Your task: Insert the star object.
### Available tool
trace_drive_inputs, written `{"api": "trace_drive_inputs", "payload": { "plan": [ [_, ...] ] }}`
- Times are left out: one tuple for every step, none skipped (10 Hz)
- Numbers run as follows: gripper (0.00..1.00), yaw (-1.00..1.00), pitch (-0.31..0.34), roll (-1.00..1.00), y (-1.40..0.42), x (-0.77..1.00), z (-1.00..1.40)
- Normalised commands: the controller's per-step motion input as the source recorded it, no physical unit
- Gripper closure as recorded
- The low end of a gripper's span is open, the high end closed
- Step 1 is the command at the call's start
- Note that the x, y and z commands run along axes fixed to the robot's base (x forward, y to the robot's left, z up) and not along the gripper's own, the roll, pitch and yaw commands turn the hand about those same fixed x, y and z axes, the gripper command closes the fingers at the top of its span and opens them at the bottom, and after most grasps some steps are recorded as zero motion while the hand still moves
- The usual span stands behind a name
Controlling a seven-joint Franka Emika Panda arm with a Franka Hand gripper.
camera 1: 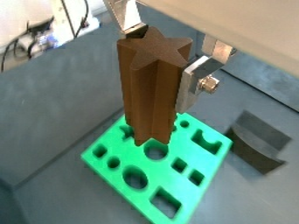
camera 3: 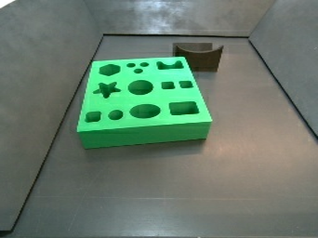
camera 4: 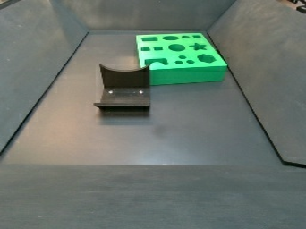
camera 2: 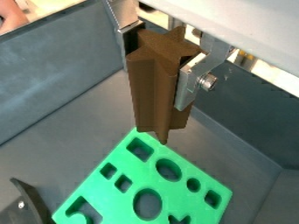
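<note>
While the 2 silver fingers (camera 1: 194, 77) clamp the star object (camera 1: 149, 87) near its top, the gripper (camera 2: 155, 59) hangs above the green block (camera 3: 143, 102), out of both side views. The peg's long axis points straight down. Its lower end hovers over the block's middle, apart from the star hole (camera 3: 107, 90).

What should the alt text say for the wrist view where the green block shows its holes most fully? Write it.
The pincer holds the star object upright between its silver fingers, hanging above the green block without touching it. The block's top has many differently shaped holes, on a dark grey floor.
</note>
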Motion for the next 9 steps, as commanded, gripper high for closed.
{"api": "trace_drive_inputs", "payload": {
  "plan": [
    [1.00, -0.35, 0.000, 0.03, 0.49, -0.62, -1.00],
    [1.00, -0.36, 0.000, 0.03, 0.50, -0.62, -1.00],
    [1.00, -0.36, 0.000, 0.03, 0.50, -0.62, -1.00],
    [1.00, -0.33, 0.000, 0.05, 0.50, -0.65, -0.99],
    [1.00, -0.34, 0.000, 0.15, 0.37, -0.67, -0.82],
    [1.00, -0.31, -0.024, 0.18, 0.07, -0.47, -0.81],
    [1.00, -0.31, -0.149, 0.09, -0.14, -0.31, -0.87],
    [1.00, -0.29, -0.281, 0.04, -0.27, -0.21, -0.73],
    [1.00, -0.20, -0.284, 0.00, -0.13, 0.00, -0.69]
  ]
}}
